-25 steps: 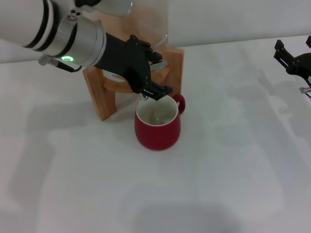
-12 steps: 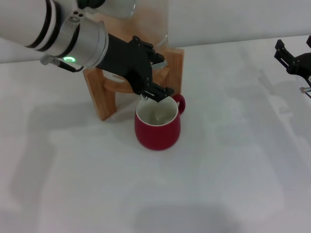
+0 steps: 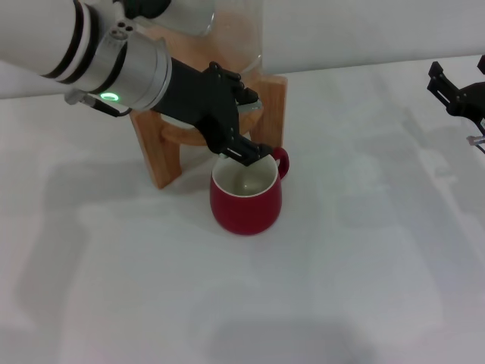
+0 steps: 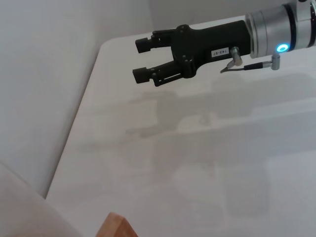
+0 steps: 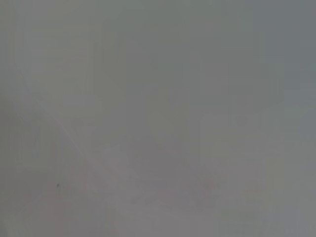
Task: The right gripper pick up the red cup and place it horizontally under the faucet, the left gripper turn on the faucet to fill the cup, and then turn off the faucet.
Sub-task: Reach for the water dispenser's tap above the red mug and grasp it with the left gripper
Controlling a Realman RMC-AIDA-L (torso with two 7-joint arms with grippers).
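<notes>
One red cup stands on one white table, upright, near the middle of the scene. Behind it to the left is one wooden stand, carrying one glass dispenser with one faucet, whose spout is largely hidden by the arm. Two grippers show: the left gripper at the far rim of the cup, and the right gripper at the far right edge of the scene, which also appears as the single black gripper in the left wrist view.
</notes>
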